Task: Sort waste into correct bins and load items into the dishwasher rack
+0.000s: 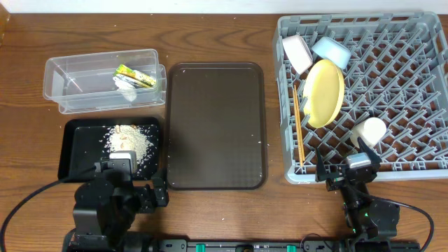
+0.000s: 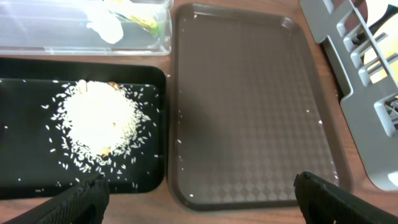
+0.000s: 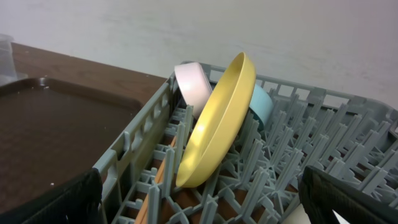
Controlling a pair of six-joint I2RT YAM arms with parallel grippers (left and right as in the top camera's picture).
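Observation:
The grey dishwasher rack [image 1: 420,91] holds the yellow plate [image 1: 325,92] on edge, the white bowl [image 1: 297,53], the light blue bowl [image 1: 331,50], the cream cup [image 1: 369,131] and the chopsticks [image 1: 299,133]. The clear tub [image 1: 70,77] holds the green-and-orange wrapper [image 1: 135,75] and the white scrap [image 1: 126,87]. The black tray [image 1: 77,143] holds the rice heap [image 1: 129,142]. My left gripper [image 2: 199,199] is open and empty, well above the black tray's front edge. My right gripper [image 3: 199,199] is open and empty at the rack's front edge; the plate [image 3: 217,127] shows ahead of it.
A large dark brown serving tray [image 1: 215,126] lies empty between the black tray and the rack; it also shows in the left wrist view [image 2: 249,106]. Both arm bases and their cables sit at the table's front edge.

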